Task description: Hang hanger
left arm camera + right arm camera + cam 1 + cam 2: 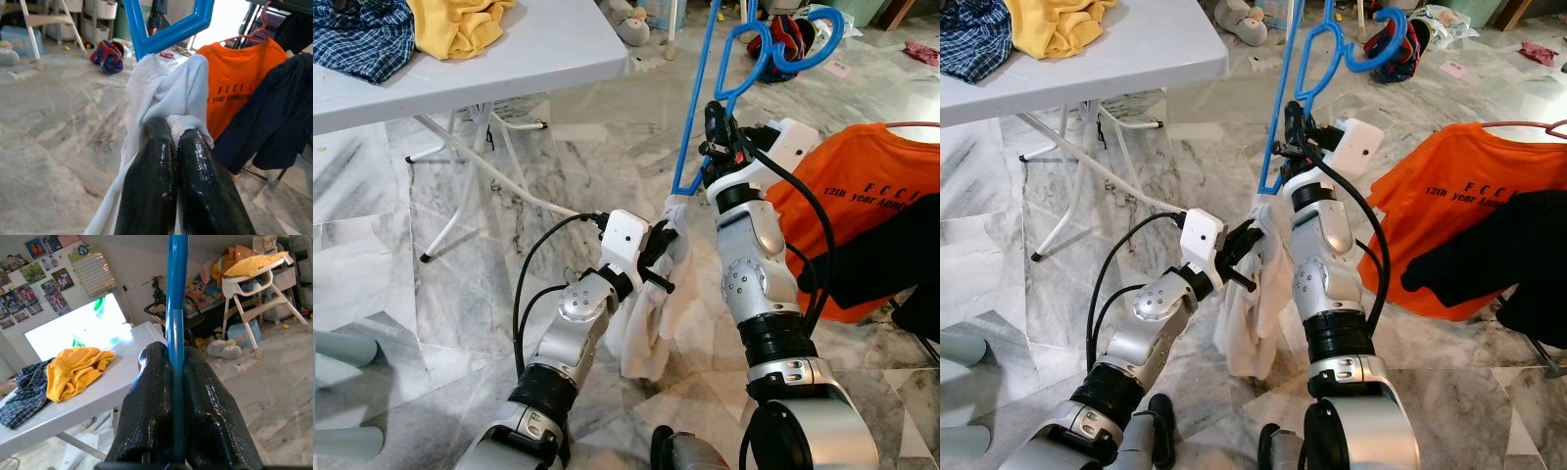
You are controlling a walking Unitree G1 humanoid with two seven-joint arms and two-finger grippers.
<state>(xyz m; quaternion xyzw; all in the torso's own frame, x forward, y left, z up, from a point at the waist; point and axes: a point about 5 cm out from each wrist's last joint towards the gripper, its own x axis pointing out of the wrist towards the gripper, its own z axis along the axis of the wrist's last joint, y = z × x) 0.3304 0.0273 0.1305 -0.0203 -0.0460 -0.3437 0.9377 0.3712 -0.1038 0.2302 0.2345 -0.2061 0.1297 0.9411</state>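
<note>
1. The two head views look forward and down from above both silver arms onto the grey marble floor (pixel 431 323), sharing almost the same scene.
2. The left wrist view looks closely along its black fingers (pixel 146 186) toward the orange printed T-shirt (pixel 239 83).
3. The right wrist view faces along its fingers (pixel 205 406) toward the white folding table (pixel 98 391), which the head views share.

- Left arm reaches forward toward one o'clock, elbow bent low; left hand (pixel 662 257) has its fingers (pixel 161 161) pinched together on white cloth.
- Right arm stands nearly upright; right hand (pixel 717 125), at twelve o'clock, clamps a blue bar.
</note>
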